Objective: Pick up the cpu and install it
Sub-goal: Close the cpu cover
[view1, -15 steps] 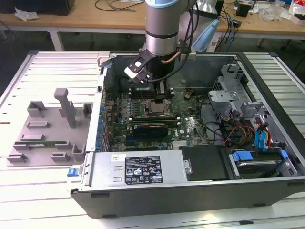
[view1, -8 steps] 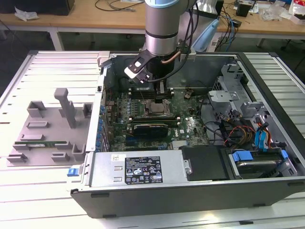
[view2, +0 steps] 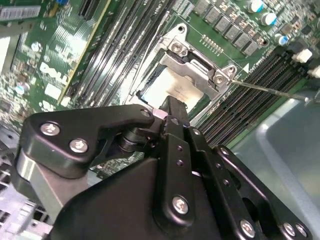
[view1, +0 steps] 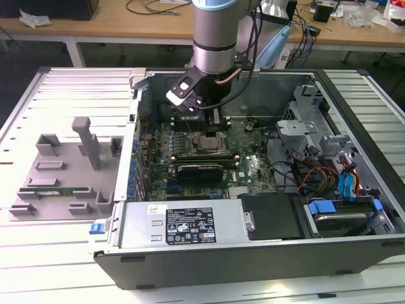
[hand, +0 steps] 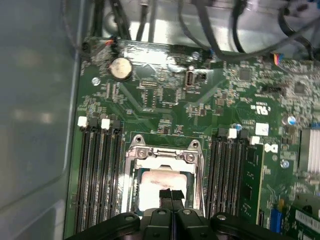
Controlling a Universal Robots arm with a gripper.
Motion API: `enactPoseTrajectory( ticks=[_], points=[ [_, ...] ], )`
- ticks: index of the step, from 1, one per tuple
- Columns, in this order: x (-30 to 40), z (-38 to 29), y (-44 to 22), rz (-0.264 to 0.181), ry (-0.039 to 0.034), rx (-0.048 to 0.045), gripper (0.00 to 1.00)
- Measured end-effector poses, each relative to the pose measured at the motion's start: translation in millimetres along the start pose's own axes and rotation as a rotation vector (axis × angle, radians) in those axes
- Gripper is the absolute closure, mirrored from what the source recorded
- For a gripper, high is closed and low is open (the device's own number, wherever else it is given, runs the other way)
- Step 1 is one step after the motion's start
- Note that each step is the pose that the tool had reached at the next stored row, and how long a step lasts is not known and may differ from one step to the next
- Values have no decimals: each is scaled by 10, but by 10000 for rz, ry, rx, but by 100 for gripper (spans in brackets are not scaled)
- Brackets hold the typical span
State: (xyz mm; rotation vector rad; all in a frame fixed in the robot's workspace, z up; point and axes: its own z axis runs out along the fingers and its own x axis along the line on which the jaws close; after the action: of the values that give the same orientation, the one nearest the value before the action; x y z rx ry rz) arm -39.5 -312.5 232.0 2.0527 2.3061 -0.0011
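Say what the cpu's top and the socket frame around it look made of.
The cpu: top plate looks like metal, matte pale grey with soft glare. The socket frame: probably bare steel, shiny silver, with bright glints and screw heads.

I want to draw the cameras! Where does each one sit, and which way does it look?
Exterior view: high up, looking down into the open case; the arm shows.
First wrist view: on the wrist, looking down at the board; the gripper shows, shut.
Second wrist view: on the wrist, looking slantwise past the gripper's black body at the board.
Shared: both wrist views show the cpu and the gripper.
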Motion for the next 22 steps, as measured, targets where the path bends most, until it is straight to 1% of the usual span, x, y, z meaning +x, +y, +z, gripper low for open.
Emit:
enactPoseTrajectory(
  ticks=[2,3,4,6,8,9,10,15,17,19,20,21,22],
  points=[
    [0,0,0,-445,16,-18,89],
    [0,0,-1,-744,26,-31,89],
    [0,0,-1,-1233,44,-51,89],
    [0,0,-1,-1886,67,-77,89],
    [0,0,-1,-2333,83,-96,89],
    [0,0,-1,-2648,94,-109,89],
    [0,1,-1,-2826,100,-117,89],
    [1,1,-1,-4481,159,-185,89],
    [0,1,-1,-5038,179,-207,89],
    [0,1,-1,-5823,207,-239,89],
    [1,1,-1,-6093,217,-251,89],
    [1,1,-1,-6538,232,-268,89],
    [1,1,-1,-6870,244,-282,89]
  ],
)
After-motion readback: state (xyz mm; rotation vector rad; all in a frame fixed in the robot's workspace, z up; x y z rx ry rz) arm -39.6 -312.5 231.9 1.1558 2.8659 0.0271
